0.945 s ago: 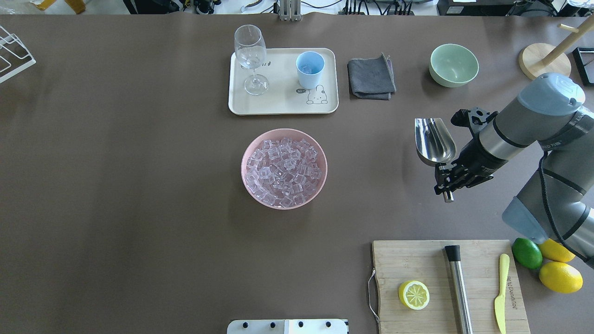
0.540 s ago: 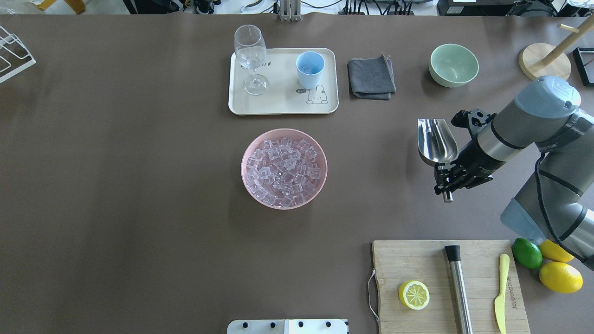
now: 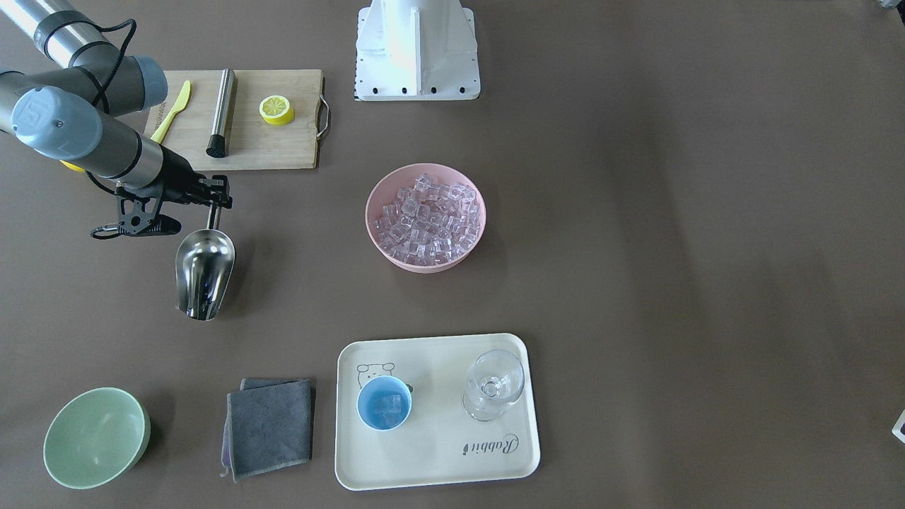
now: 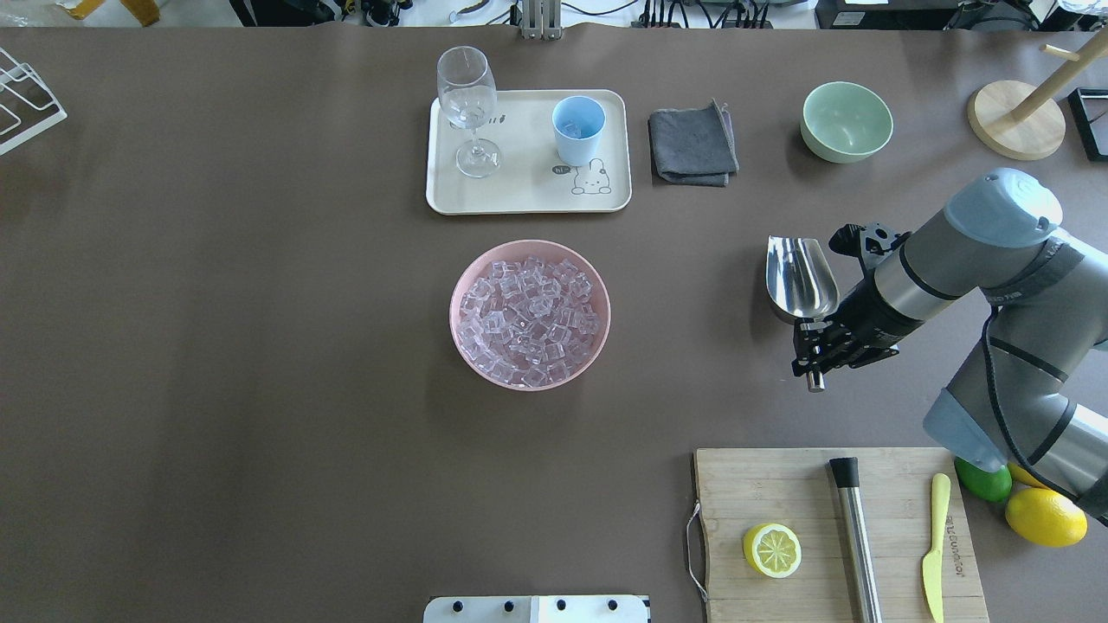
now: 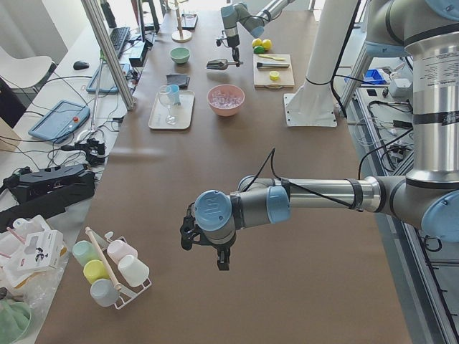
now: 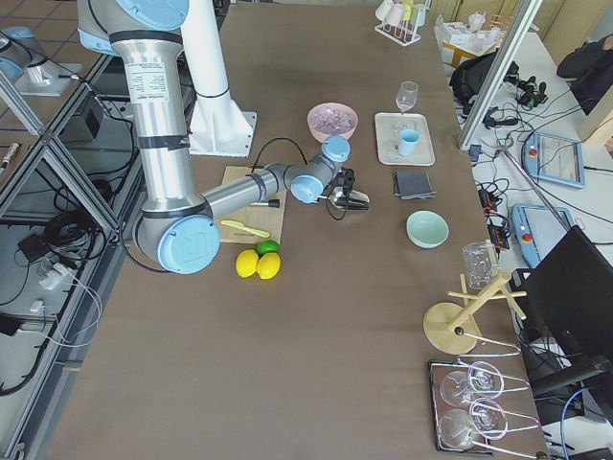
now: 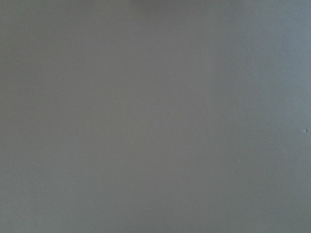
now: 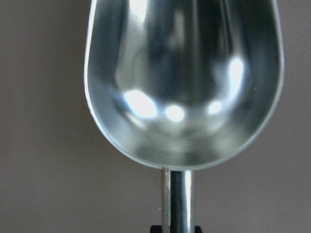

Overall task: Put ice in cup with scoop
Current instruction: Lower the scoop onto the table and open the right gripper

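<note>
while well apart from ice (image 4: 528, 311), scoop (image 4: 801, 279) tight in r fingers (image 4: 829, 339); l fingers (image 5: 223, 259) state unclear

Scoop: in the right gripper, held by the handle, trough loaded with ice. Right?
Not quite. The scoop is in the right gripper, held by the handle, but its trough is empty, not loaded. The right wrist view shows only bare shiny steel inside.

1. The ice (image 4: 530, 311): many small clear cubes, heaped in a pink bowl (image 4: 457, 294) in the middle of the counter (image 4: 260, 346).
2. The cup (image 4: 578, 130): small, light-blue, upright on a cream tray (image 4: 519, 195), with a few cubes inside.
3. The scoop (image 4: 801, 279): shiny steel, empty, trough facing up, handle in the right pincer (image 4: 812, 344), well apart from the bowl.
</note>
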